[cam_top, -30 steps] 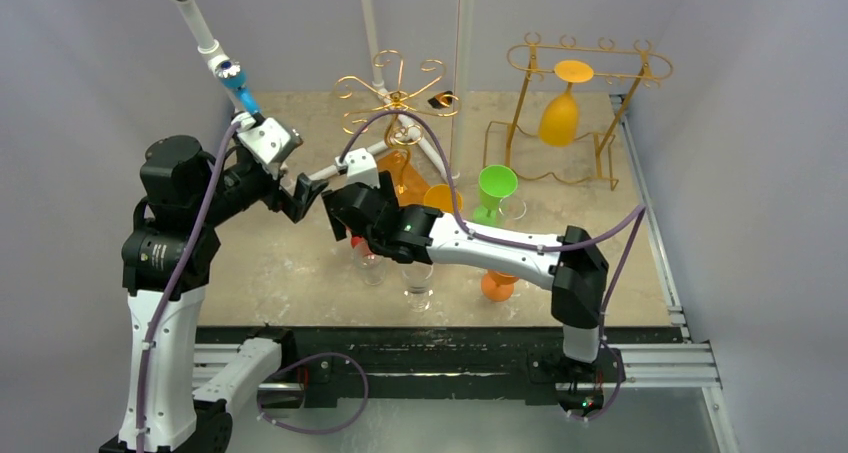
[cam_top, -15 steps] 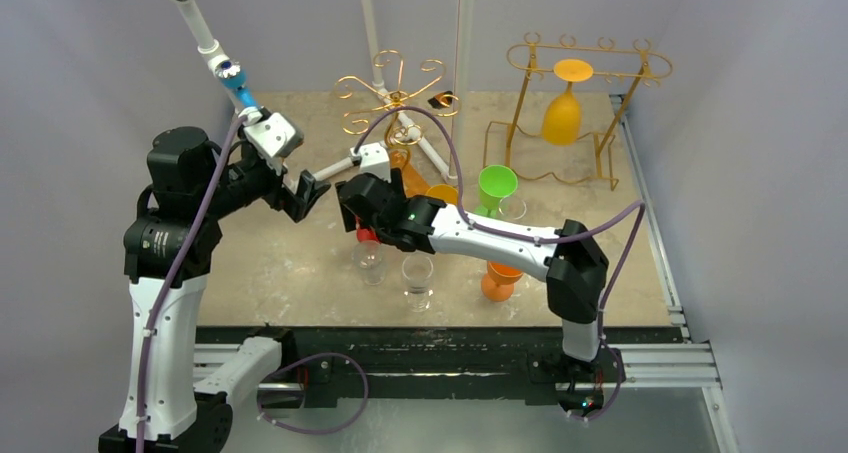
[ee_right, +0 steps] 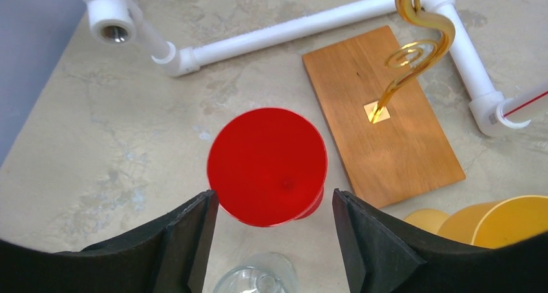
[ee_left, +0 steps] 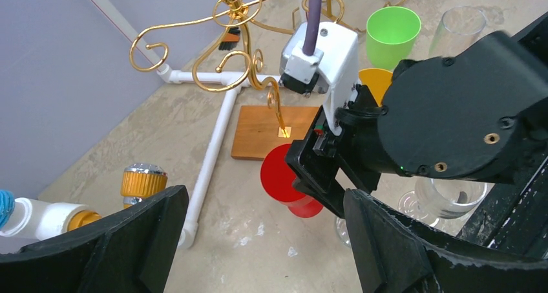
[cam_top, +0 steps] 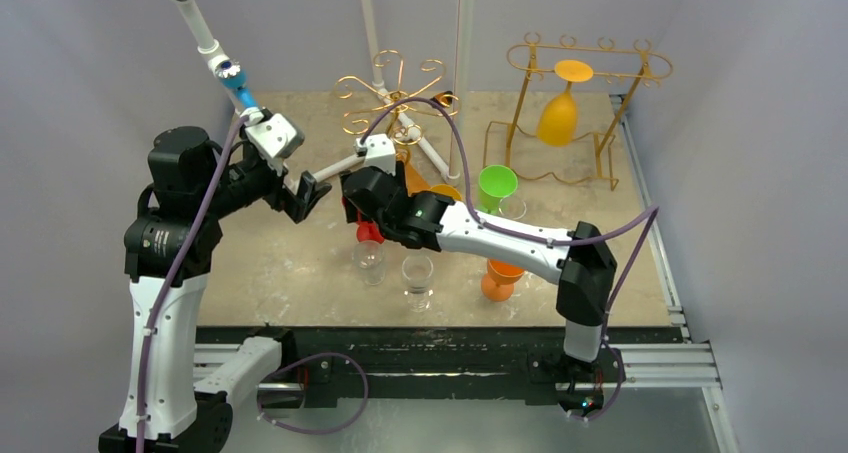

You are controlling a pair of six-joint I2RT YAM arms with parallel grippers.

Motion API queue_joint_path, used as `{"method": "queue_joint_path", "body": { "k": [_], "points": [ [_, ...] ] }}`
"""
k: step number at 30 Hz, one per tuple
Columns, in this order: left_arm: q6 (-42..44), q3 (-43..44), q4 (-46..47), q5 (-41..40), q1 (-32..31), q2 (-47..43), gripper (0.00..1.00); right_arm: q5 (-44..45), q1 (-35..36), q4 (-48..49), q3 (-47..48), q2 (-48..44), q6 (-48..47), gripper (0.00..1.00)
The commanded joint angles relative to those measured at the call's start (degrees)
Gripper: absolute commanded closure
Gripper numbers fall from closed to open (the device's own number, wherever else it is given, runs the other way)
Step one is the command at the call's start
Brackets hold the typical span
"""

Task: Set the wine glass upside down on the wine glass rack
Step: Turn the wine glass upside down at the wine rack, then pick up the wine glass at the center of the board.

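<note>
Red is the colour of the wine glass [ee_right: 266, 165], and it stands on the stone-look surface [cam_top: 290, 263] just beside the wooden block [ee_right: 381, 115]. That block holds up the curly gold rack [cam_top: 392, 91]. The glass is not on the rack. From above, its open red cup and part of its foot show.

The right hand [ee_right: 271, 193] hangs over the glass with its two black fingers [ee_right: 187, 241] apart, one on each side of the red round. They are very close to its sides. I cannot tell if they touch it, and the glass is not lifted.

The left hand [ee_left: 265, 191] is up in the air off to the left, pointing at the right arm. It is wide open and has nothing in it.

A clear glass [cam_top: 369, 260] stands just in front of the red one, and another clear glass [cam_top: 417, 278] stands near that. A green glass [cam_top: 496, 188] and an orange glass [cam_top: 497, 281] are further right. White pipes [ee_right: 284, 28] lie on the surface by the wooden block.

At the back right there is a second gold rack [cam_top: 575, 83]. An orange-yellow glass [cam_top: 558, 118] hangs from it upside down.
</note>
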Motion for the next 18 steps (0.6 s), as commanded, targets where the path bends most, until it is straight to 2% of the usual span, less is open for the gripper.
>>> {"method": "queue_joint_path", "body": {
  "k": [1,8,12,14,18],
  "points": [
    [-2.6,1.0,-1.4,-2.0,-0.3,-0.4,0.01,1.8,-1.4,-2.0,1.4,1.8,2.6,0.28],
    [-3.0,0.1,-0.3,-1.3,-0.3,-1.2,0.01,0.7,-1.9,-2.5,1.3,4.9,3.3,0.33],
    [-2.8,0.2,-0.7,-1.2,-0.3,-1.1,0.01,0.1,-1.9,-2.6,0.8,5.8,3.7,0.42],
    [-2.6,0.0,-0.7,-1.2,-0.3,-1.2,0.01,0.1,-1.9,-2.7,0.3,5.5,3.9,0.51],
    [-2.4,-0.2,-0.8,-0.7,-0.3,-1.4,0.01,0.4,-1.9,-2.4,-1.4,3.1,3.8,0.83]
  ]
}}
